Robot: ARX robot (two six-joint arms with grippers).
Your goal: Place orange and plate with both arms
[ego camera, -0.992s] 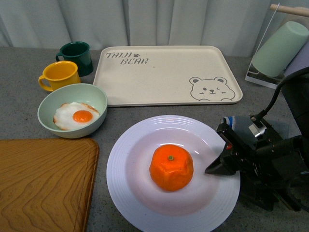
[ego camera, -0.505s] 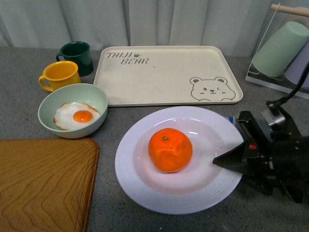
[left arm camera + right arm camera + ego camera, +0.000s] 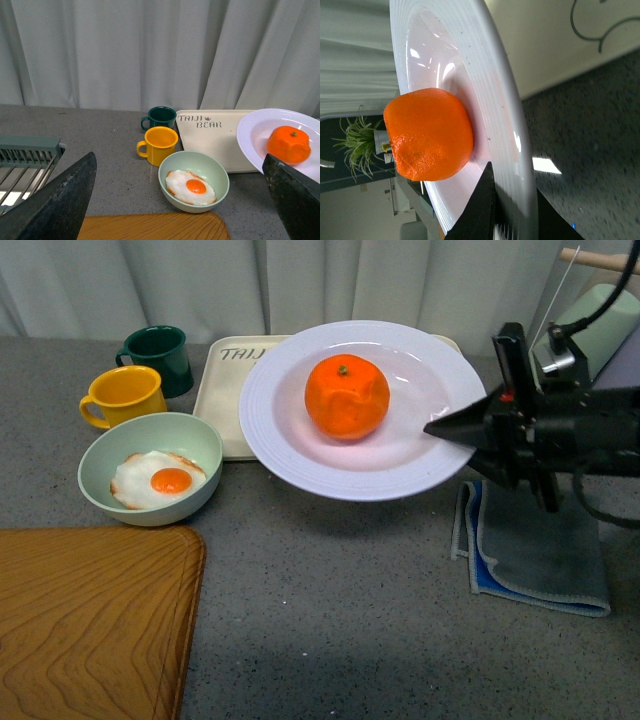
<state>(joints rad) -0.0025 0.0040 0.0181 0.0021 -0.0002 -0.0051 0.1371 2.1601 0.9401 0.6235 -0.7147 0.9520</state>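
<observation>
Holding side: right gripper [image 3: 440,427] pinches the plate [image 3: 270,410] rim at its right edge.
Plate: in the air over the tray [image 3: 225,405].
Orange [image 3: 347,396]: in plate middle, left of the fingertips.
Left gripper [image 3: 178,157]: spread wide.

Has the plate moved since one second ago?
Yes. Held by the right gripper, the plate rose and now hides most of the beige tray.

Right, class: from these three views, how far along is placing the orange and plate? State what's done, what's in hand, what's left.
Done: the orange sits in the plate. In hand: the right gripper clamps the plate's rim, holding it raised over the beige tray. The left gripper is open and empty. Left: setting the plate down, probably on that tray, and letting go.
</observation>
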